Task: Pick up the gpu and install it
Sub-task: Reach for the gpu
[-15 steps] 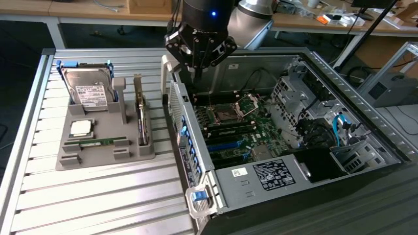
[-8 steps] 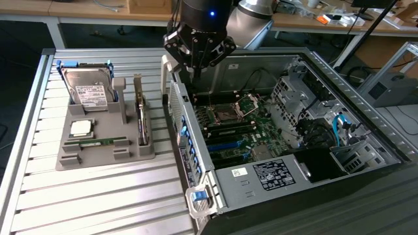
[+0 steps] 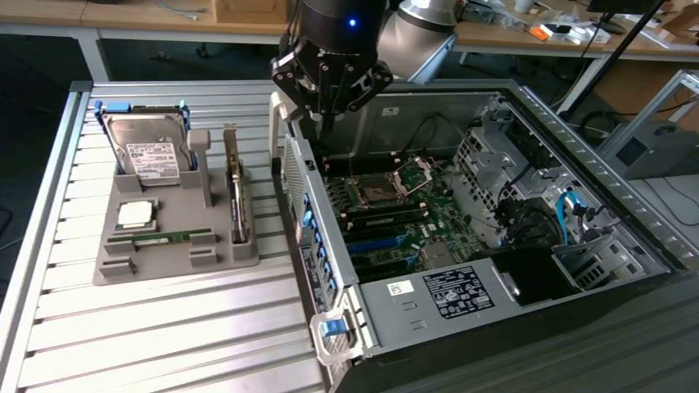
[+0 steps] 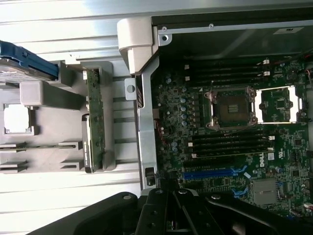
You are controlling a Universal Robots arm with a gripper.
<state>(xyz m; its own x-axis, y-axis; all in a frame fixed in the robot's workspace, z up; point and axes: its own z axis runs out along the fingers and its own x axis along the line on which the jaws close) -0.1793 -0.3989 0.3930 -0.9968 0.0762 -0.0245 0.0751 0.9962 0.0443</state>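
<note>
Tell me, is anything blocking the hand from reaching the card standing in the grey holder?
Nothing visible does. The hand hangs above the case wall; the gpu stands on edge in the grey holder beside it, top edge uncovered.

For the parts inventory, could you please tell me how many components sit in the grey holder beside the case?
4: hard drive at the far end, CPU in the middle, RAM stick nearer the camera, gpu on edge beside the case. None seems hidden.

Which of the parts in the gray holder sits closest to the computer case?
The gpu, standing on edge in the slot beside the computer case; the hard drive, CPU and RAM stick lie farther toward the exterior view's left.
</note>
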